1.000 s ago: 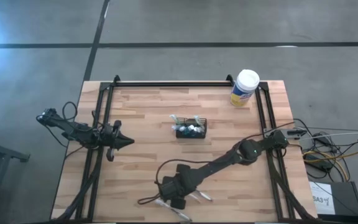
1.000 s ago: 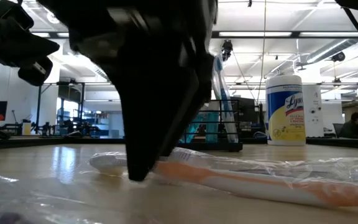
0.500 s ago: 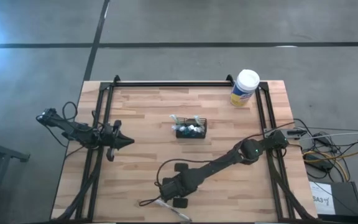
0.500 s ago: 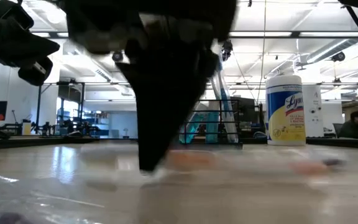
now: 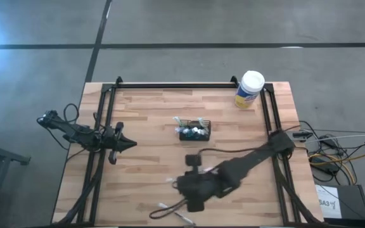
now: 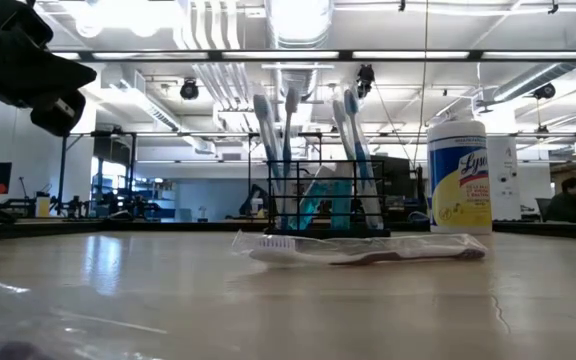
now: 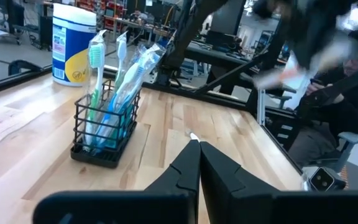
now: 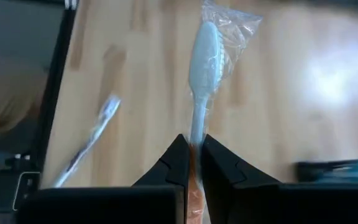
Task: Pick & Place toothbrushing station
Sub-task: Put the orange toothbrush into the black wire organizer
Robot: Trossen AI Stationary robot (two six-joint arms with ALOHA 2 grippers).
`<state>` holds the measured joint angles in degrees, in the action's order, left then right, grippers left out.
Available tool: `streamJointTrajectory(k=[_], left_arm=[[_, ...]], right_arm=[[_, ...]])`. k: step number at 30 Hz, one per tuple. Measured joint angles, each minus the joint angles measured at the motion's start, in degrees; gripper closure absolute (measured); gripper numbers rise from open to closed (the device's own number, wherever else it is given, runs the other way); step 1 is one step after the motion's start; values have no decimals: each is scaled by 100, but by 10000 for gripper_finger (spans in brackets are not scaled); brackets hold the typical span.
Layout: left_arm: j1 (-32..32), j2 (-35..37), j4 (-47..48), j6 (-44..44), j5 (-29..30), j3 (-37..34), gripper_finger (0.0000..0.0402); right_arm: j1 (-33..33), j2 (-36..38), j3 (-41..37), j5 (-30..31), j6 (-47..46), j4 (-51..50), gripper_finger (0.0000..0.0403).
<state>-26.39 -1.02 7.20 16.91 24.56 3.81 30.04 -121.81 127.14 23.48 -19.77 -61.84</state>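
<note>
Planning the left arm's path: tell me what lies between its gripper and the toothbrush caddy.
Nothing: the high view shows only bare wooden table between the left gripper and the black mesh caddy; the left wrist view agrees.

Both arms are dark, near black, built of slim tubular links joined by rounded, bulkier joint housings. The left arm (image 5: 84, 135) ends in a gripper (image 5: 130, 144) that tapers to a sharp wedge, and a thin black cable loops off its rear section. The right arm (image 5: 258, 156) is thicker at its wrist block, with a black cable curling beside it (its outline is smeared, so finer detail cannot be read). Close up, the fingers (image 7: 219, 167) are matte black, angular and faceted, narrowing to points; the right gripper (image 8: 191, 152) has the same shape.
</note>
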Motion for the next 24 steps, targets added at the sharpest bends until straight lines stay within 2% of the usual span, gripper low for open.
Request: streamJointTrajectory(k=[4, 7, 11, 16, 24], left_arm=[[0, 0, -8, -111, 0, 0, 392], [0, 0, -10, -214, -2, 0, 391], [0, 0, -13, -327, 0, 0, 388], [2, 0, -60, -385, 106, -9, 391], [2, 0, -318, -455, 182, -64, 390]], right_arm=[[271, 912, -457, 703, 349, 210, 387], [434, 1909, -1300, 1037, 759, 1120, 387], [571, 3306, -3032, 1090, 1587, 2867, 387], [562, 5066, -5408, 1058, 1872, 4491, 388], [547, 7586, -8502, 896, 2332, 6392, 387]])
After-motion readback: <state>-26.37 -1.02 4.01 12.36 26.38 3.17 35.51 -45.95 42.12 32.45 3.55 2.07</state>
